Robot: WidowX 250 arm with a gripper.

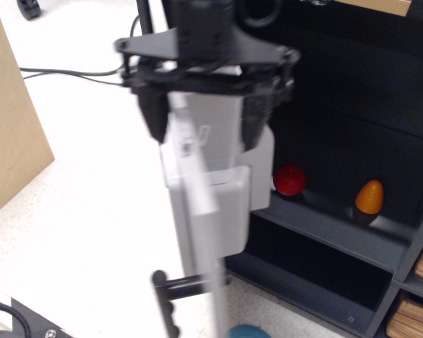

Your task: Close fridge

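Observation:
The fridge (352,120) is a dark cabinet with dark shelves, standing open at the right. Its light-grey door (204,204) is seen almost edge-on at the middle, swung partway toward the cabinet, with its inner bin facing the shelves. The black bar handle (170,299) shows at the door's lower edge. My black gripper (201,116) straddles the door's top edge, one finger (152,113) on the outer side and one on the inner side. It is open; the picture is motion-blurred.
A red ball (290,180) and an orange cone-like toy (369,197) sit on the fridge's shelf. A tan wooden panel (10,134) stands at the left. Black cables (63,72) lie on the speckled floor. A teal object (247,331) shows at the bottom edge.

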